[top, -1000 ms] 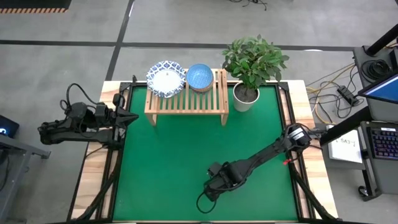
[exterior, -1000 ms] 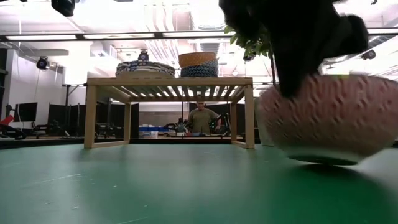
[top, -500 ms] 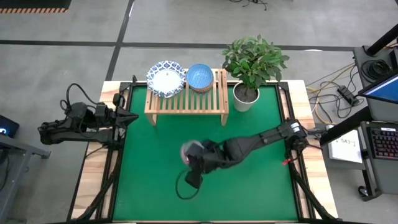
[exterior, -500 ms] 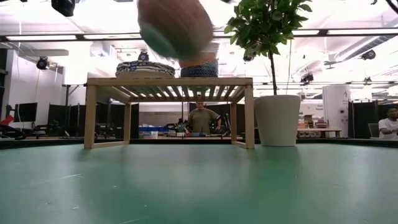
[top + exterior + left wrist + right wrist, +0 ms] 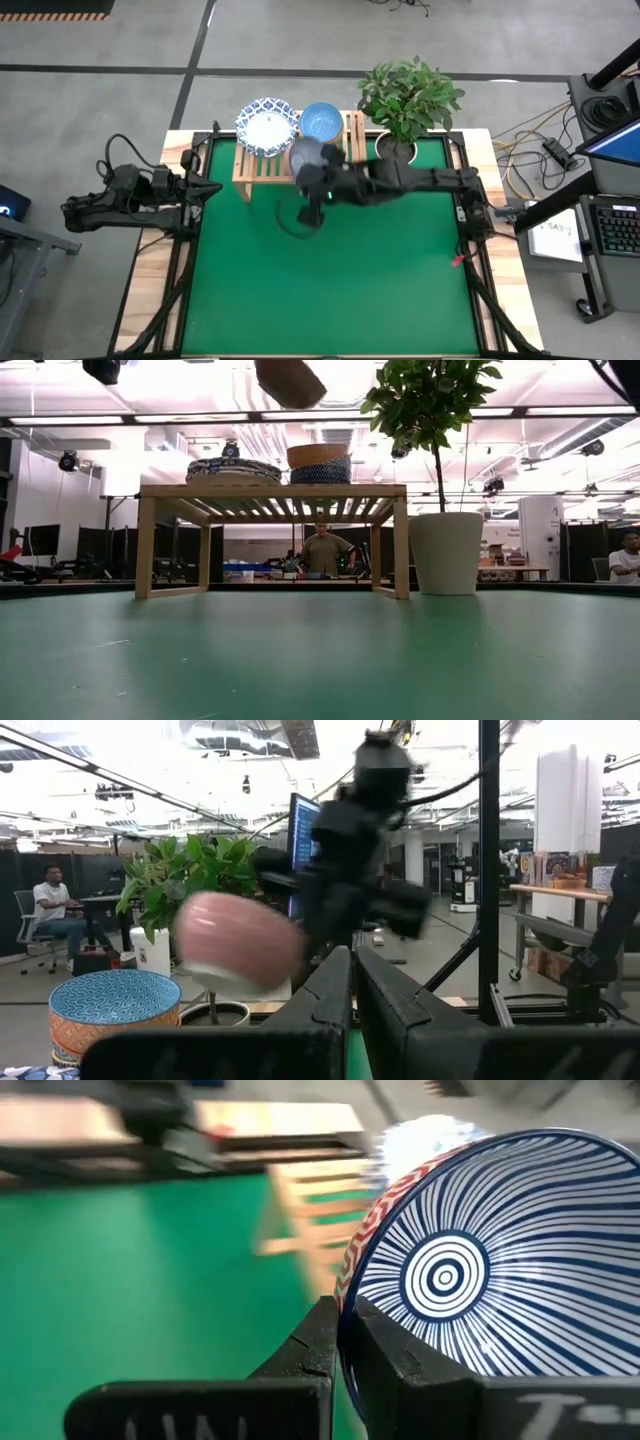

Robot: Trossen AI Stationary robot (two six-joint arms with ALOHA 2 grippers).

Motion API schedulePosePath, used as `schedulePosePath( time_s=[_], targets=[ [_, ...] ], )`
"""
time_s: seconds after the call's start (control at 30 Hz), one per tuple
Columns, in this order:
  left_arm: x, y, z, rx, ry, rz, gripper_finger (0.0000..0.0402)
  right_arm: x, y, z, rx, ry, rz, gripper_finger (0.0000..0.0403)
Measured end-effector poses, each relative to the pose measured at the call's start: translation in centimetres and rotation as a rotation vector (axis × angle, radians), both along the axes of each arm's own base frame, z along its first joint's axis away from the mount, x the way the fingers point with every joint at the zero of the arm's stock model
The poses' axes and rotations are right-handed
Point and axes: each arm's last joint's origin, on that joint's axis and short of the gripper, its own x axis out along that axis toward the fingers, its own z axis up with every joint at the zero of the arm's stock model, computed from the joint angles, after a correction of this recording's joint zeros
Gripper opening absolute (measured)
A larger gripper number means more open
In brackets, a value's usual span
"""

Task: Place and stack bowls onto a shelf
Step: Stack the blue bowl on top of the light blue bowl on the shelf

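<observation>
A grey concrete floor [image 5: 300,40] surrounds the table, with bright strip lights [image 5: 200,418] overhead.

Dark jointed arms [image 5: 420,182], black cables [image 5: 292,222]

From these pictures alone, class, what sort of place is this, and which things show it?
Probably a robotics lab or workshop: two robot arms work at a green table, cables trail over a bare concrete floor, and desks with a monitor stand behind.

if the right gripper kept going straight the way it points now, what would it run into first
Likely the shelf. The right gripper, shut on the pink bowl, reaches leftward over the shelf's front edge, with the white blue-rimmed plate beyond. How high it rides is unclear, so it might pass over the slats.
</observation>
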Motion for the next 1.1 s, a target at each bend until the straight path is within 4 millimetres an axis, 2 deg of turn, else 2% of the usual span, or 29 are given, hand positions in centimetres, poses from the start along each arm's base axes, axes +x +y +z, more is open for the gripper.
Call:
schedulePosePath(
  time_s=[0.17,0.4,0.63,0.9,1.1],
  targets=[
    [0.0,0.0,0.0,0.005,0.0,0.001,0.0002,0.0,-4.4,0.1,-0.189,0.085,-0.058,0.0012],
    [0.0,0.0,0.0,0.049,0.002,0.014,0.0002,-0.8,-9.2,-0.2,-0.187,0.15,-0.125,0.0012],
    [0.0,0.0,-0.1,0.051,0.008,0.015,0.0002,-0.7,-10.9,-0.9,-0.172,0.183,-0.14,0.0012],
    [0.0,0.0,-0.1,0.051,0.007,0.016,0.0002,-0.4,-11.9,-1.8,-0.17,0.223,-0.155,0.0013],
    [0.0,0.0,-0.1,0.05,0.008,0.016,0.0002,0.1,-12.2,-2.6,-0.165,0.239,-0.17,0.0049]
  ],
)
